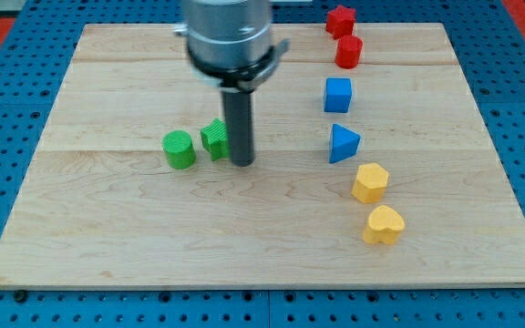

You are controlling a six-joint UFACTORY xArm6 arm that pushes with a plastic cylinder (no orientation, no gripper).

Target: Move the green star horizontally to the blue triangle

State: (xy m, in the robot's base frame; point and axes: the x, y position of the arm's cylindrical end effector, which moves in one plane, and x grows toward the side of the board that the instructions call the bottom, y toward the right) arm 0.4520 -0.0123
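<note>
The green star [214,138] lies left of the board's middle, partly hidden behind my rod. My tip [242,162] rests on the board just right of the star, touching or nearly touching its right side. The blue triangle [342,143] lies further to the view's right at about the same height as the star, well apart from my tip.
A green cylinder [179,149] sits just left of the star. A blue cube [337,94] lies above the triangle. A red star [340,19] and a red cylinder [348,51] are at the top right. Two yellow blocks [369,182] [383,224] lie below the triangle.
</note>
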